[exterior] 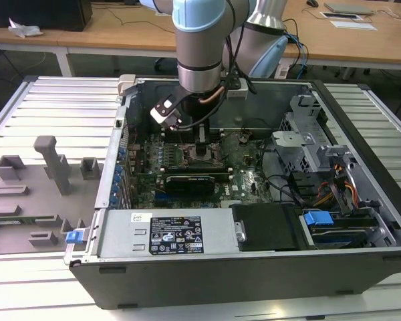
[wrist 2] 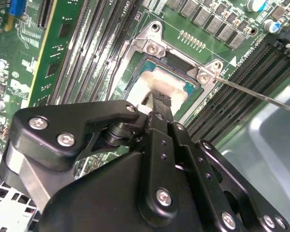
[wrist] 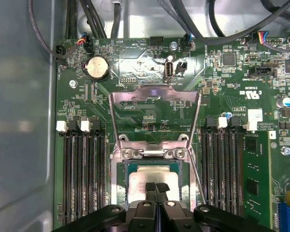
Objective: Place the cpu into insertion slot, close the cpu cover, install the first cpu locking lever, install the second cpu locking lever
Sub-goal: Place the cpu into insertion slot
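The robot arm (exterior: pixel 199 47) reaches down into an open computer case (exterior: pixel 254 277) lying on a slatted metal table (exterior: pixel 60 107). Its gripper (exterior: pixel 202 147) is low over the insertion slot (exterior: pixel 187 158) on the green motherboard (exterior: pixel 244 170). A grey fixture tray (exterior: pixel 27 200) sits at the exterior view's left.

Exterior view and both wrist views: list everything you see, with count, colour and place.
computer case: one, dark grey, open on the slatted bench
insertion slot: one, dark with metal rim, inside the case
cpu: one, silver-grey, in the insertion slot
cpu cover: one, silvery, flipped open, hinged at the slot's edge
lever rods: two, silvery, beside the slot
coin battery: one, silver, near the open cover
memory slots: several, black, flanking the insertion slot
long card: one, black, near the slot
fixture tray: one, grey, exterior view's left of the case
arm: one, pale blue, reaching into the case
hand: one, black, fingertips together at the cpu
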Available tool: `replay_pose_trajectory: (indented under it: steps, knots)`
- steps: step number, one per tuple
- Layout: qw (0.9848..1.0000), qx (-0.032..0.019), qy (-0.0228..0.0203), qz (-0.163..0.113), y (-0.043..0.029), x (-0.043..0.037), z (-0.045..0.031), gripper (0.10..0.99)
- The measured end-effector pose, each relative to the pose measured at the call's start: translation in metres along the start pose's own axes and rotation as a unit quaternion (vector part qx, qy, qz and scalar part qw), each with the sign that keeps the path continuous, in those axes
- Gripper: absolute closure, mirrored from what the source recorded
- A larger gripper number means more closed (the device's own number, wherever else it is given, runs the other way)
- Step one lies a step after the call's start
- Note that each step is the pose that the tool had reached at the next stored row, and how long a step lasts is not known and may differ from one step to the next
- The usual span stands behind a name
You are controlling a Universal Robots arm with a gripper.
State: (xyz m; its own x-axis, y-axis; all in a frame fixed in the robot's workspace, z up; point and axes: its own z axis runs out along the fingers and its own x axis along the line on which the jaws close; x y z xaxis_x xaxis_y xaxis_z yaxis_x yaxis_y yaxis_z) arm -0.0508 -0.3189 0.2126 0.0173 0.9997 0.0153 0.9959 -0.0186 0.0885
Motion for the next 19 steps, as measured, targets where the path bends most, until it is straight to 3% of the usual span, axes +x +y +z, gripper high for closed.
replay_pose_trajectory:
  steps: [3, 7, 15, 19]
  knots:
    - [1.0, 0.0, -0.0005, 0.0, 0.0006, 0.0001, -0.0063, 0.98]
    - [1.0, 0.0, -0.0013, 0.0, 0.002, 0.0003, -0.0231, 0.98]
    - [1.0, 0.0, -0.0029, 0.0, 0.004, 0.0007, -0.0452, 0.98]
    - [1.0, 0.0016, -0.003, 0.0, 0.0067, 0.0008, -0.0473, 0.98]
